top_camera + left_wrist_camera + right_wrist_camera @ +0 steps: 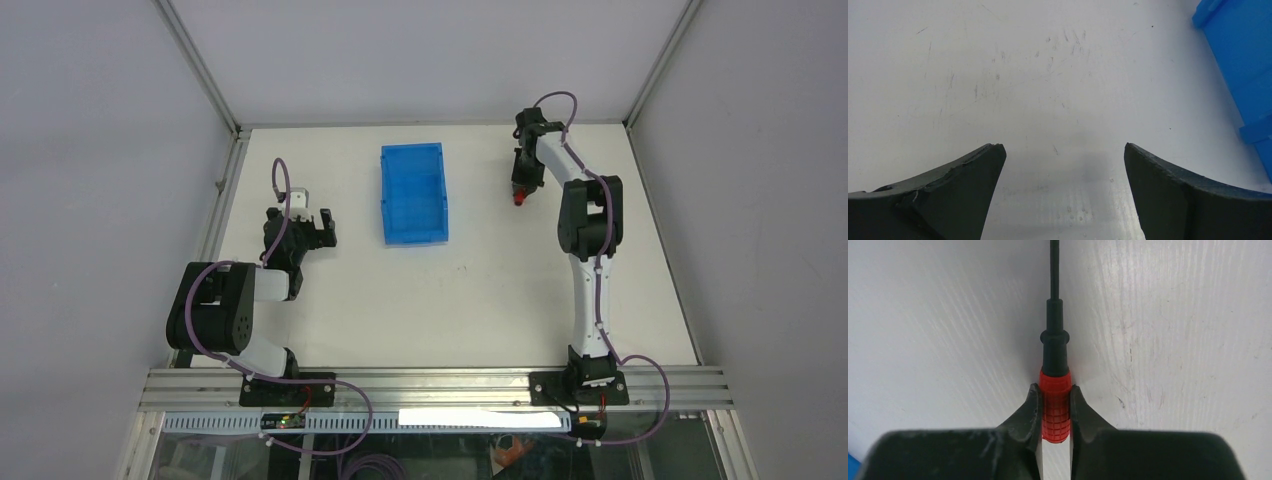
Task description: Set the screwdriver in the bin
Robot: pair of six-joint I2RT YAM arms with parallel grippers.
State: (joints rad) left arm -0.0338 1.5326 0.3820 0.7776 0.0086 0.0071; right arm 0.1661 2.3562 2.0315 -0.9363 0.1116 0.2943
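Observation:
The screwdriver point(1055, 405) has a red ribbed handle and a thin black shaft that runs up out of the right wrist view; it lies against the white table. My right gripper point(1055, 392) is shut on the red handle, one finger on each side. From above, the red handle point(519, 198) shows under my right gripper point(520, 192) on the back right part of the table. The blue bin point(413, 192) stands to its left, with nothing seen in it. My left gripper point(1065, 150) hangs open over bare table, left of the bin point(1243, 65).
Grey walls with metal frame posts point(200, 70) close in the back and both sides. A metal rail point(430, 385) carrying both arm bases runs along the near edge. The white table point(480, 290) spreads between the arms.

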